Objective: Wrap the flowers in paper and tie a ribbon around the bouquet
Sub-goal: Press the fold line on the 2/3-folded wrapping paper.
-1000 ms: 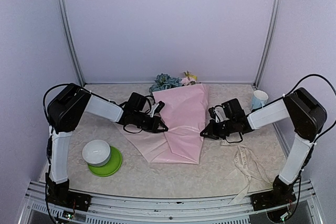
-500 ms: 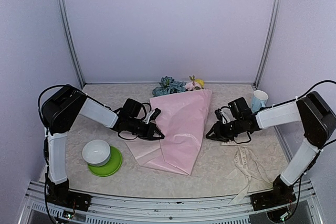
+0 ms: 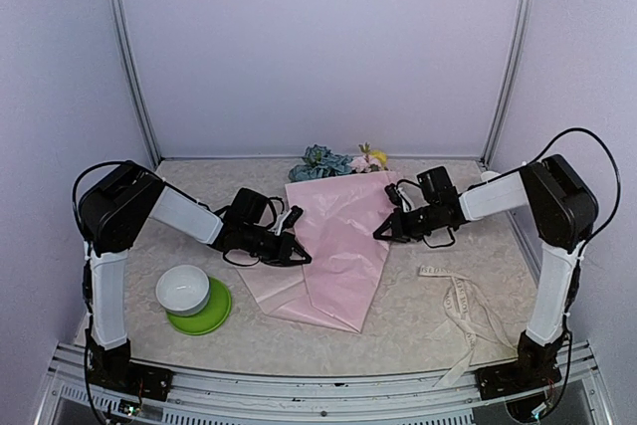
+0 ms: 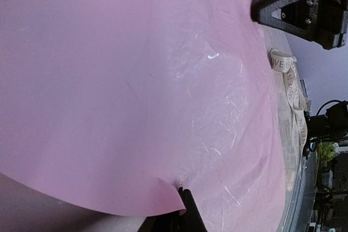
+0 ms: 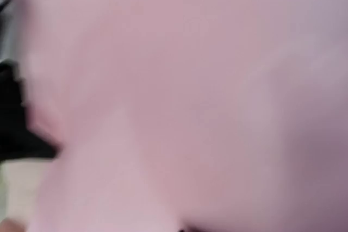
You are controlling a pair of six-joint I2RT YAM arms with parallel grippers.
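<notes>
Right gripper has moved a little toward the far end along the right edge of the paper; paper barely shifted. Its jaws are pressed together, touching that edge; grip unclear, wrist view all blurred pink. Left gripper closed, pinching paper's left edge. One paper, folded cone-like, mid-table. One bunch of flowers at its far end. One ribbon loose, near right. One bowl on one green plate, near left.
</notes>
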